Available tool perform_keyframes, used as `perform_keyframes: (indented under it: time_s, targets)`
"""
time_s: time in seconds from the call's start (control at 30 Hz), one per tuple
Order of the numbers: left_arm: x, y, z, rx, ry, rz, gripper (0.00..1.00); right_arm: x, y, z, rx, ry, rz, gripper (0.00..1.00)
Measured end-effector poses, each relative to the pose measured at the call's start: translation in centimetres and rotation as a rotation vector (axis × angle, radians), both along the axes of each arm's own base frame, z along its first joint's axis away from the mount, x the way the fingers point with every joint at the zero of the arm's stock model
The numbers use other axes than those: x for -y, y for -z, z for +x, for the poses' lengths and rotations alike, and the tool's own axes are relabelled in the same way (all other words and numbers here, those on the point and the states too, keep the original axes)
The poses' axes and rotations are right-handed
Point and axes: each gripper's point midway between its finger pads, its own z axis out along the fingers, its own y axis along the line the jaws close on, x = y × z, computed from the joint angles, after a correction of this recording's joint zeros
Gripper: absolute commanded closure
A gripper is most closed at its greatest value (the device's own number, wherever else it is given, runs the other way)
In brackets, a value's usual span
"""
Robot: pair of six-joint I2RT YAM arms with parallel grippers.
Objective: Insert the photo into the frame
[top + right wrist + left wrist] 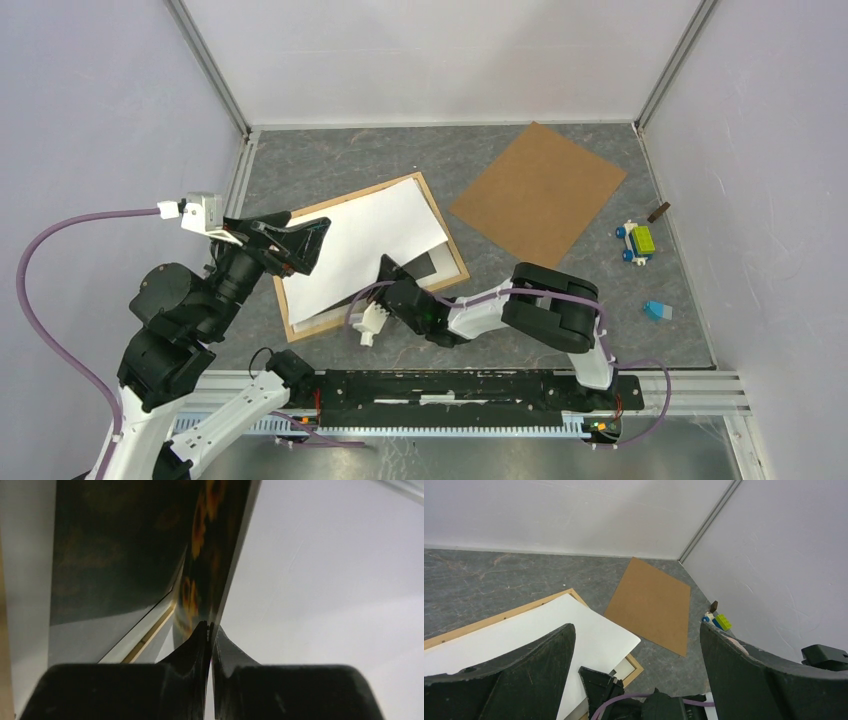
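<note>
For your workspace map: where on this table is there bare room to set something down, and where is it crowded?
Bare: the far-left strip between back wall and frame; the gap between frame, backing board and right arm. Crowded: the frame itself, under photo and left arm; the right edge with toy car and blue piece.

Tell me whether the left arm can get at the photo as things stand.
Probably yes. The open left gripper hovers over the left edge of the photo, which lies white side up on the frame, with nothing between. The right gripper pinches its near edge, well clear of that side.
</note>
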Motion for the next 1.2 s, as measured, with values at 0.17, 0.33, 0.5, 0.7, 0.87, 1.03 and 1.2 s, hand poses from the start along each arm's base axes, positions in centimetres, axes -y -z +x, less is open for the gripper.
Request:
perform_keyframes:
  time_s: [0.17, 0.33, 0.5, 0.7, 0.87, 1.03, 1.2]
  targets:
    - [0.0, 0.0, 0.0, 0.0, 0.0, 0.0, 0.0, 1.9, 1.8, 0.7, -0.038, 0.034, 0.038, 0.83]
    - [0.1, 0.1, 0.1, -0.003, 0.001, 0.002, 0.0, 1.6, 2.8, 0.5, -0.077, 0.03, 0.092, 0.73]
    - [0.2, 0.2, 0.2, -0.007, 0.002, 0.005, 0.0, 0.8, 2.7, 0.2, -0.105, 0.001, 0.143, 0.71]
    - [0.3, 0.2, 0.2, -0.008, 0.006, 0.006, 0.0, 0.1, 2.9, -0.4, -0.131, -0.044, 0.149, 0.68]
    - [0.3, 0.2, 0.2, -0.008, 0.006, 0.006, 0.0, -0.7, 3.0, -0.5, -0.159, -0.061, 0.149, 0.26]
    - [0.3, 0.2, 0.2, -0.008, 0.005, 0.006, 0.0, -0.6, 3.4, -1.1, -0.225, -0.06, 0.139, 0.02]
    - [0.3, 0.2, 0.2, -0.008, 0.005, 0.006, 0.0, -0.5, 2.6, -2.2, -0.336, -0.073, 0.142, 0.02]
